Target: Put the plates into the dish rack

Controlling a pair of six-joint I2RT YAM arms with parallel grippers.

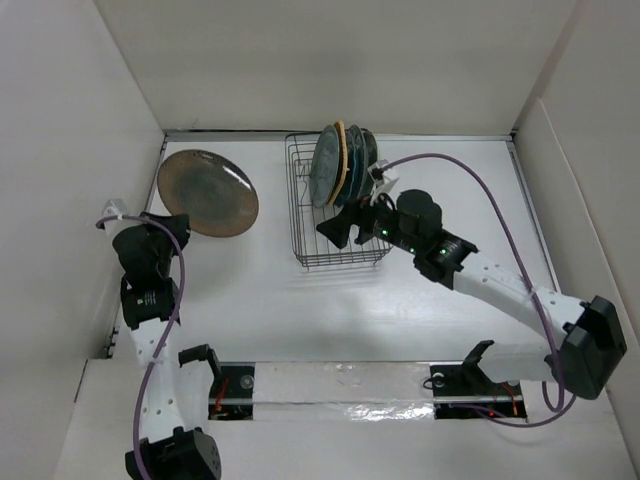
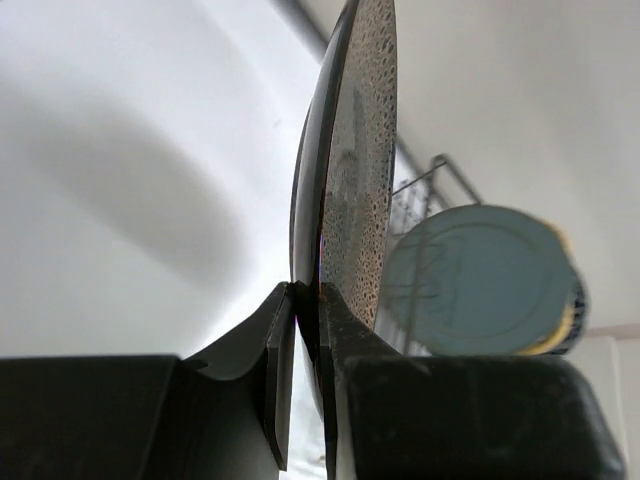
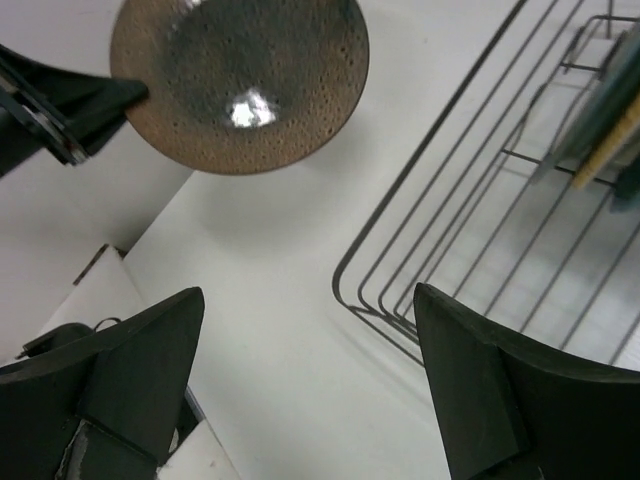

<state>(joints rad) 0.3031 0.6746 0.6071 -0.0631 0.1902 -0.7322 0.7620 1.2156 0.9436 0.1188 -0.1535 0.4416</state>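
Note:
My left gripper [image 1: 180, 226] is shut on the near rim of the brown plate [image 1: 207, 192] and holds it lifted at the back left. In the left wrist view the plate [image 2: 352, 170] stands edge-on between my fingers [image 2: 305, 330]. The black wire dish rack [image 1: 338, 210] sits at the back centre. Several plates [image 1: 342, 163] stand upright at its far end, a grey-teal one in front. My right gripper [image 1: 340, 230] is open and empty over the rack's near part. The right wrist view shows the rack's corner [image 3: 470, 240] and the brown plate [image 3: 240, 80].
White walls enclose the table on the left, back and right. A purple cable [image 1: 470, 180] loops over the right arm. A foil-covered base strip [image 1: 340, 385] runs along the near edge.

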